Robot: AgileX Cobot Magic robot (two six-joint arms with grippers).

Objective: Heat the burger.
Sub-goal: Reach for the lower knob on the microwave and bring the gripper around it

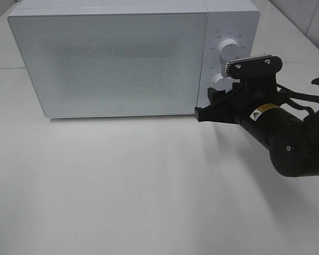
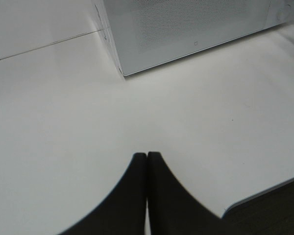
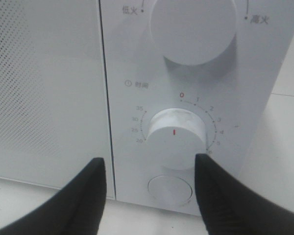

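Observation:
The burger is out of view; the white microwave (image 1: pixel 111 58) stands with its door shut. My right gripper (image 1: pixel 208 103) is at the control panel, level with the lower timer knob (image 1: pixel 219 81). In the right wrist view the gripper (image 3: pixel 148 164) is open. Its fingers (image 3: pixel 88 191) stand on either side of the timer knob (image 3: pixel 176 139), just short of it, with the right one close to the knob's edge. My left gripper (image 2: pixel 147 155) is shut and empty, hovering over bare table in front of the microwave's left corner (image 2: pixel 121 73).
An upper power knob (image 3: pixel 193 29) sits above the timer knob and a round button (image 3: pixel 169 190) below it. White table (image 1: pixel 122 180) stretches in front of the microwave. The table's edge (image 2: pixel 264 193) runs close to my left gripper.

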